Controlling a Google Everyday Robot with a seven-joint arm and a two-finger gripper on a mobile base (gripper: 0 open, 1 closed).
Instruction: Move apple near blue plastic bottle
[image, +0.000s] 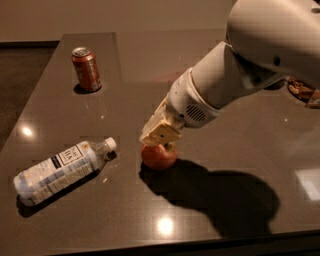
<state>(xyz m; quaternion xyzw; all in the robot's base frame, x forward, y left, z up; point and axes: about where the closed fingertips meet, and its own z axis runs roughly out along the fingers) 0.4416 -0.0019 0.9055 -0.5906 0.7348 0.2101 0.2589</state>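
Note:
The red-orange apple (159, 156) rests on the dark table, a short way right of the bottle's cap. The blue plastic bottle (60, 171) lies on its side at the front left, with its white cap pointing right toward the apple. My gripper (162, 141) comes down from the upper right on the white arm and is shut on the top of the apple. Its beige fingers (161, 132) hide part of the apple's top.
A reddish-brown soda can (86, 69) stands upright at the back left. Some brownish items (302, 93) sit at the right edge behind the arm. The table's front edge (150, 245) runs close below the apple and bottle.

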